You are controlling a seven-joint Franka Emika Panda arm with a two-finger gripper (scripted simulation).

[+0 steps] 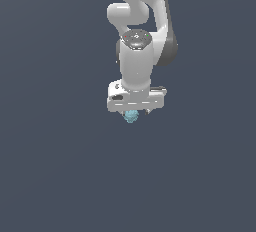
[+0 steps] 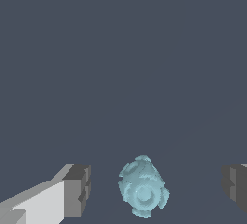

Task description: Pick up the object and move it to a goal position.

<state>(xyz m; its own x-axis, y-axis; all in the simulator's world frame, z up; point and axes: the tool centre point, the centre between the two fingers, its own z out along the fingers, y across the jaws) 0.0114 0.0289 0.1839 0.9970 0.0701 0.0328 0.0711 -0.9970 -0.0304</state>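
Observation:
The object (image 2: 142, 187) is a small light teal-blue lumpy blob on the dark floor. In the wrist view it lies between the two grey finger pads (image 2: 78, 189), with a gap on each side, so my gripper (image 2: 157, 189) is open around it without touching. In the exterior view the white arm points straight down and the object (image 1: 131, 116) peeks out just under the gripper's white body (image 1: 136, 101). The fingertips show there as small grey stubs just under the hand.
Flat dark grey-blue floor surrounds the arm in both views. No other objects or edges show.

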